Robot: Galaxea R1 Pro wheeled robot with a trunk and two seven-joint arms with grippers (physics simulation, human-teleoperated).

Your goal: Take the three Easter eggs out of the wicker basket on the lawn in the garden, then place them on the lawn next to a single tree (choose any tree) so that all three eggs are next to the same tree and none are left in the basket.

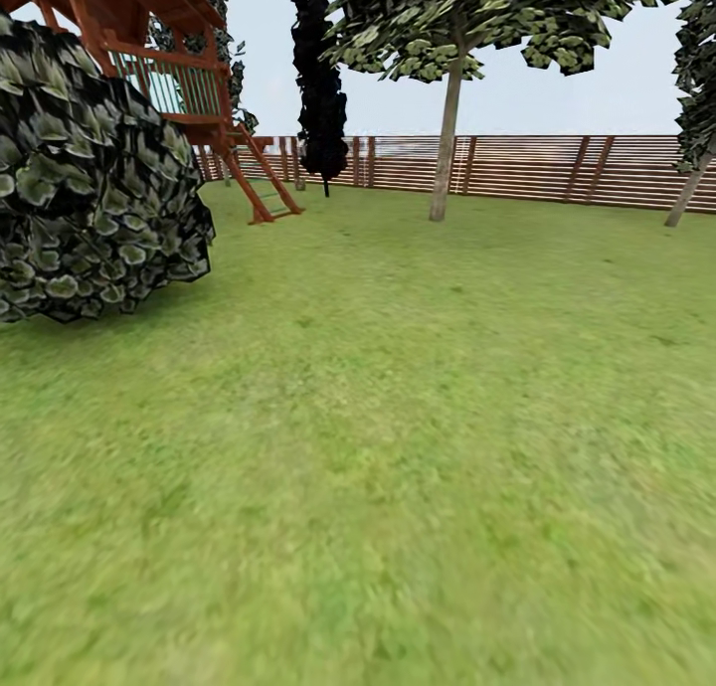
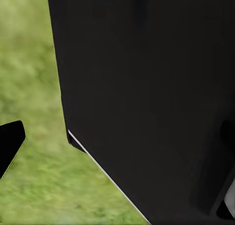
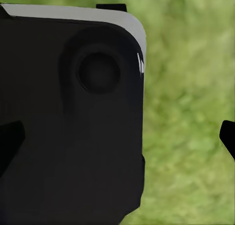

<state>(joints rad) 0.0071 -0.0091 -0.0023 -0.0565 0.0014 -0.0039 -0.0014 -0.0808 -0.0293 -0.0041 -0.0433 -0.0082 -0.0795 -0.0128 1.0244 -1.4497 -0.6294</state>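
Observation:
The Easter eggs and the wicker basket are out of view. In the head view the lawn (image 1: 398,437) stretches ahead to a tree (image 1: 447,139) with a pale grey trunk near the far fence. My left gripper (image 2: 117,142) is open; one dark fingertip (image 2: 10,146) shows over grass, and a black part of my own body lies behind the gap. The right gripper (image 3: 117,139) is open too, with fingertips (image 3: 228,137) at both edges and nothing held.
A big dark leafy bush (image 1: 89,169) stands close on the left. Behind it rises a wooden play structure (image 1: 179,80) with a ladder. A thin black tree (image 1: 320,80) and a brown slat fence (image 1: 557,169) close the back. Another pale trunk (image 1: 691,189) leans at far right.

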